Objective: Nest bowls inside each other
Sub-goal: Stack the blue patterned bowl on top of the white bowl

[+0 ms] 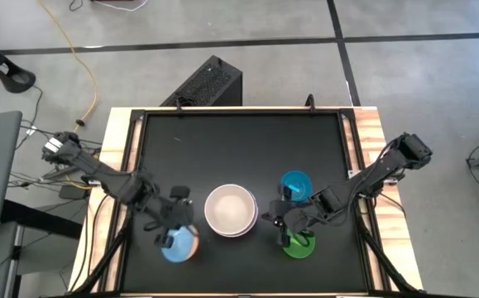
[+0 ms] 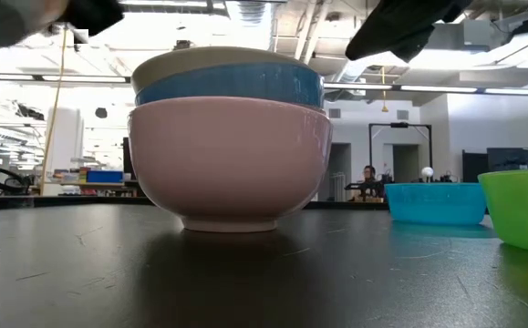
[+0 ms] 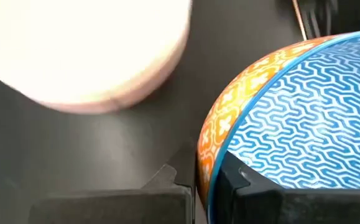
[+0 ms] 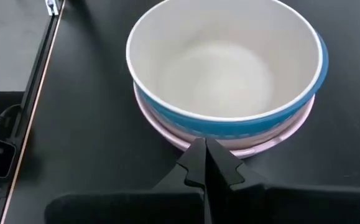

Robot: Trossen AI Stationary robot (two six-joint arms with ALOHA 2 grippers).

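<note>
From above, you see your left gripper (image 1: pixel 175 236) pinching the rim of the patterned light blue bowl (image 1: pixel 181 246), left of the stacked bowls (image 1: pixel 230 210) at mid tabletop (image 1: pixel 239 149). In the right wrist view, your right gripper (image 4: pixel 206 163) is pressed together, empty, near that stack.

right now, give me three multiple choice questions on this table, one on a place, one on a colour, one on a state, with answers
1. Where does the green bowl lie from the nested stack in the high view?
A. to its right
B. to its left
C. inside it

2. What colour is the stack's bottom bowl?
A. green
B. pink
C. black

3. How does the left gripper stand?
A. wide open above the stack
B. shut on the patterned bowl's rim
C. parked off the table

Answers:
1 A: in the high view the green bowl sits right of the stack, under the right gripper.
2 B: the low view shows pink lowest, blue above, cream on top.
3 B: the left wrist view shows its fingers either side of the blue and orange rim.
</note>
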